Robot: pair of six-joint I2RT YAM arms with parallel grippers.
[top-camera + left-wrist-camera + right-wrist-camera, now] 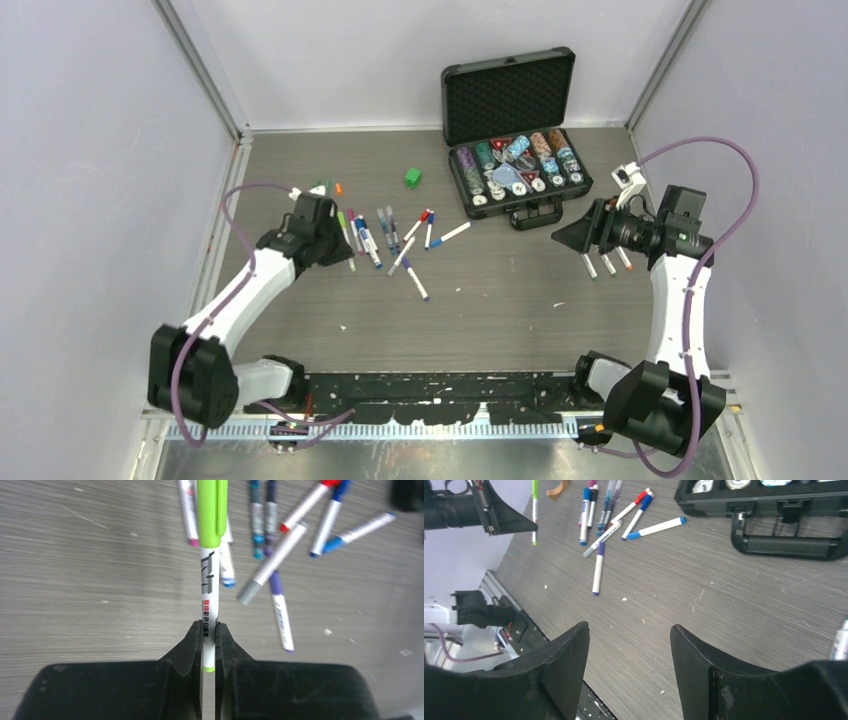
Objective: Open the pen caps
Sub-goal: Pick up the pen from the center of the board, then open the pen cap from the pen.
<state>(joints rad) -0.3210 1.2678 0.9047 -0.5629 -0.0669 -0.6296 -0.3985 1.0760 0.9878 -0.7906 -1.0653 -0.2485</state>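
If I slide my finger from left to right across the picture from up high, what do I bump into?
The left gripper pinching a green pen → green cube → black case full of chips → three pens lying at the far right.

A pen sits between the fingers of the left gripper, projecting ahead of them. On the table — ahead and rightward of the fingertips — loose pens lie.
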